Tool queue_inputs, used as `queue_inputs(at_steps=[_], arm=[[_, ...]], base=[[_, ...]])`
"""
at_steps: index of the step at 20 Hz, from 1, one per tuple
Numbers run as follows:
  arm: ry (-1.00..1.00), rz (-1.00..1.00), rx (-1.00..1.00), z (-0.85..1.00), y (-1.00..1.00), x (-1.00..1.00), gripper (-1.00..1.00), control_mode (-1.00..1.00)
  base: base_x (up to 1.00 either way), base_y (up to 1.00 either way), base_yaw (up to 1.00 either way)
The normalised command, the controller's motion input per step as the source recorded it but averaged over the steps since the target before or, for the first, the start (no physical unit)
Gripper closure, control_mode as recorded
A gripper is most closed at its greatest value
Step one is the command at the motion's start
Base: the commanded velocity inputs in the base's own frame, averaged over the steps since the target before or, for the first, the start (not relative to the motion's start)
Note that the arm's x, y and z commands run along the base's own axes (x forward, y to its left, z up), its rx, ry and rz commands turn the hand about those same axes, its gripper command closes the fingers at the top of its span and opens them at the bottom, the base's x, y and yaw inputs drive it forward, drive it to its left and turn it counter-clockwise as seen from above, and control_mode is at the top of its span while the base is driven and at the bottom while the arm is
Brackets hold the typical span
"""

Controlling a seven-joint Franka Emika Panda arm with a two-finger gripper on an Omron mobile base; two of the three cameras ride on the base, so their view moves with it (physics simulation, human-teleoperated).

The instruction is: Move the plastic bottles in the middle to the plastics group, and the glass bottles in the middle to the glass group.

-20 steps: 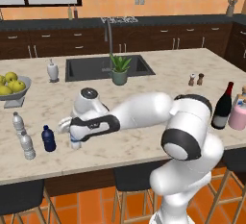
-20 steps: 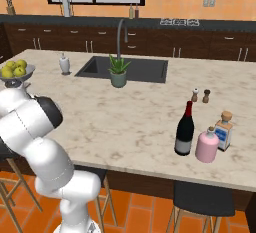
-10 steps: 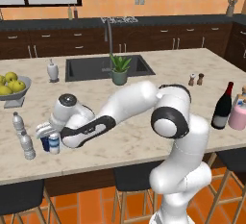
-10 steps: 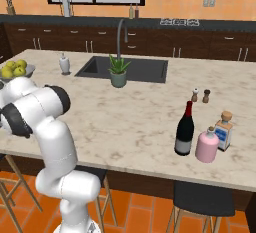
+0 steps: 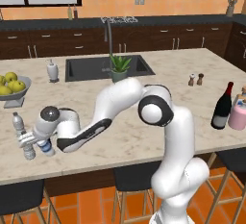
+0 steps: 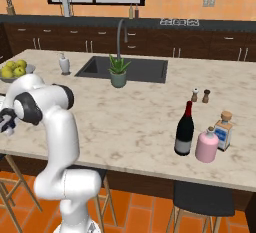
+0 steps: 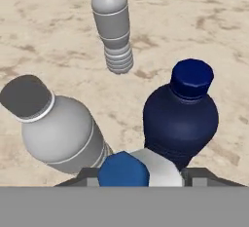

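Rendered kitchen under even, bright, warm light with no visible lamp. Shadows are soft and faint: a pale smudge lies on the table beside the wine bottle, and weak dark patches lie under the grey water bottles in the hand view. The dark blue bottle shows only a dull sheen, without glare. All views are slightly soft and low in detail; edges show no marked distortion.

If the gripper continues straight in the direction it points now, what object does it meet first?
Most likely the nearer grey bottle; the clear bottle with the blue cap is already held in the gripper, just in front of the dark blue bottle. The other grey bottle lies further off, though depth is hard to judge.
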Motion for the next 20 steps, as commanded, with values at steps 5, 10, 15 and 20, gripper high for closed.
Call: queue_inputs(at_steps=[5, 10, 15, 20], arm=[[0.00, -0.01, 0.03, -0.36, 0.09, 0.00, 1.00, -1.00], [0.00, 0.00, 0.01, -0.26, -0.58, -0.01, 1.00, -1.00], [0.00, 0.00, 0.10, -0.24, -0.78, -0.15, 1.00, -1.00], [0.00, 0.00, 0.32, -0.05, -0.57, -0.01, 1.00, -1.00]], base=[[0.00, 0.00, 0.00], [0.00, 0.00, 0.00], [0.00, 0.00, 0.00], [0.00, 0.00, 0.00]])
